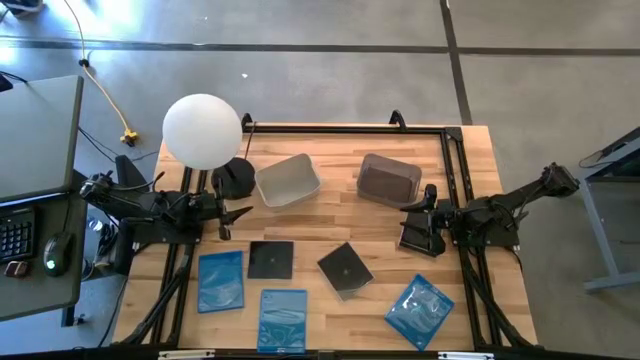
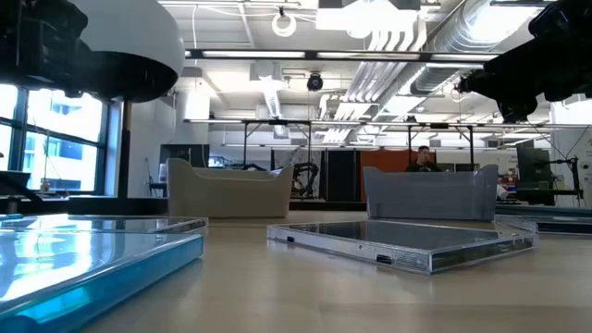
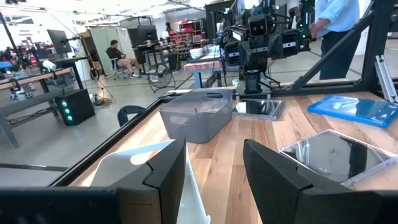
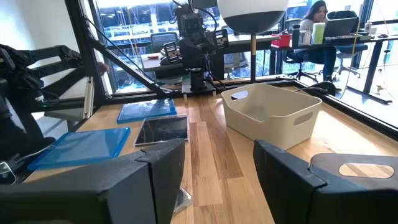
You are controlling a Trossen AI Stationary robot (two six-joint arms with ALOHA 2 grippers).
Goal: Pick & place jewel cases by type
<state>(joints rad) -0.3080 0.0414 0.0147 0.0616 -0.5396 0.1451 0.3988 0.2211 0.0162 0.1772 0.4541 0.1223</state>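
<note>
Three blue jewel cases lie flat on the near half of the table: one at the left [image 1: 221, 281], one at the near edge [image 1: 282, 320], one at the right [image 1: 420, 312]. Two black cases [image 1: 271, 259] [image 1: 345, 270] lie flat between them. A third black case [image 3: 258, 107] lies under my right gripper. My left gripper [image 1: 225, 215] is open and empty, level, at the table's left. My right gripper [image 1: 405, 232] is open at the table's right, well above the third case.
A white tub [image 1: 288, 181] and a grey tub [image 1: 389, 180] stand side by side at the far middle of the table. A lamp with a white globe [image 1: 203, 130] stands on a dark base at the far left. A black frame [image 1: 350, 128] runs along the table's far edge.
</note>
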